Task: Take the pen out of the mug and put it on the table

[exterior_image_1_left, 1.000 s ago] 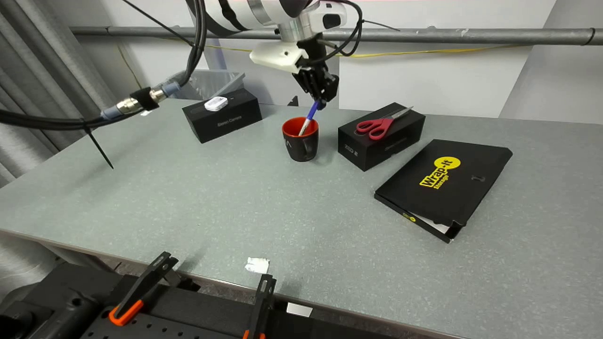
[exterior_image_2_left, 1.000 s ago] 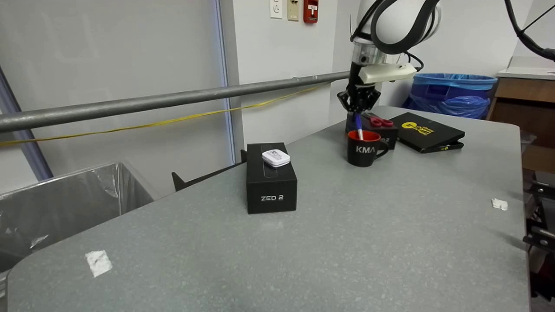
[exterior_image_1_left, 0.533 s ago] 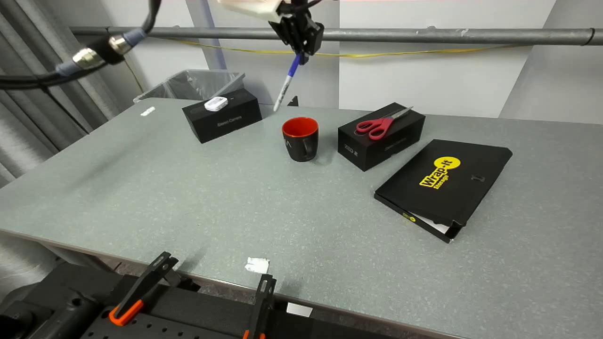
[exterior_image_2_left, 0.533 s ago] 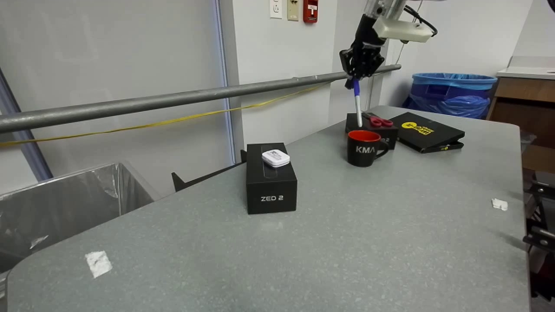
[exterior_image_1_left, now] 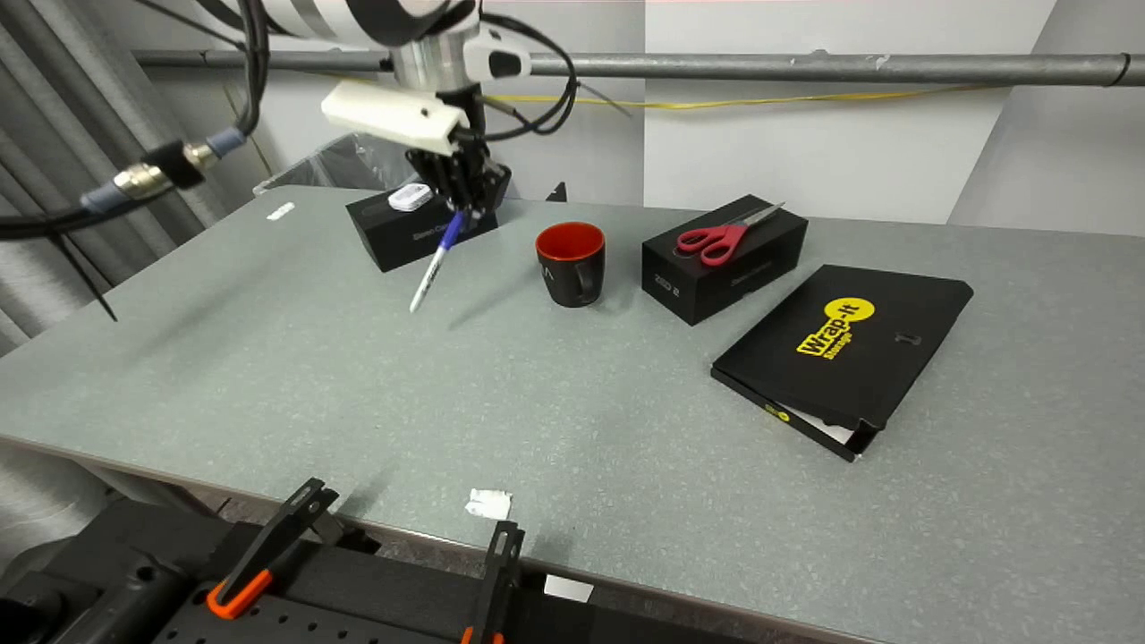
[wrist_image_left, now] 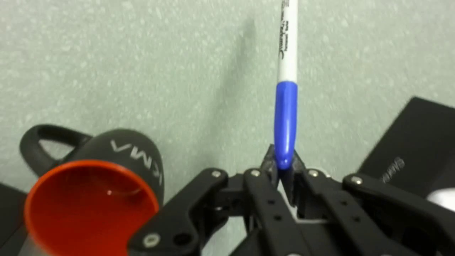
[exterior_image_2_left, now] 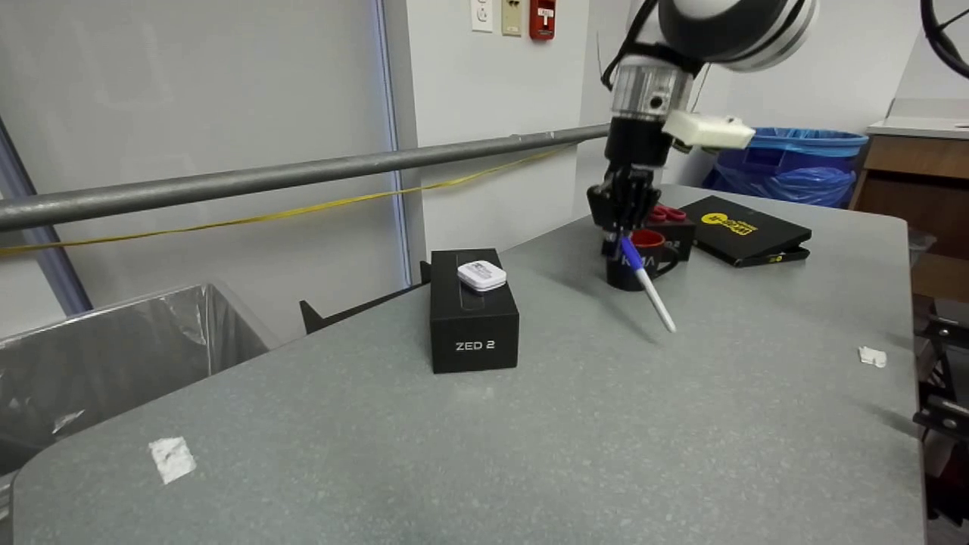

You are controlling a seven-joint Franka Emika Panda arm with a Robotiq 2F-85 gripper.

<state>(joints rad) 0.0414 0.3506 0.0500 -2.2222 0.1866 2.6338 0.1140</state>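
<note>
A grey metal rail (exterior_image_2_left: 303,179) runs along pale walls (exterior_image_2_left: 492,94) in both exterior views, a yellow cord (exterior_image_2_left: 303,216) strung beneath it. In an exterior view, a power outlet (exterior_image_2_left: 482,15) and red wall fixture (exterior_image_2_left: 542,20) sit above the rail, while a blue-lined bin (exterior_image_2_left: 783,163) and a wooden cabinet (exterior_image_2_left: 917,155) stand to its right; in an exterior view, grey curtains (exterior_image_1_left: 54,161) hang left of it

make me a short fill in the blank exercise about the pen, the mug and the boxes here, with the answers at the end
The gripper grips the pen by its ____-coloured end.
The black box with the scissors on it stands ____ the mug and the flat box.
The flat box reads "____ Storage" in yellow.
The small rounded case on the other black box is coloured ____.

Missing words: blue; between; Wrap-It; white.
</note>
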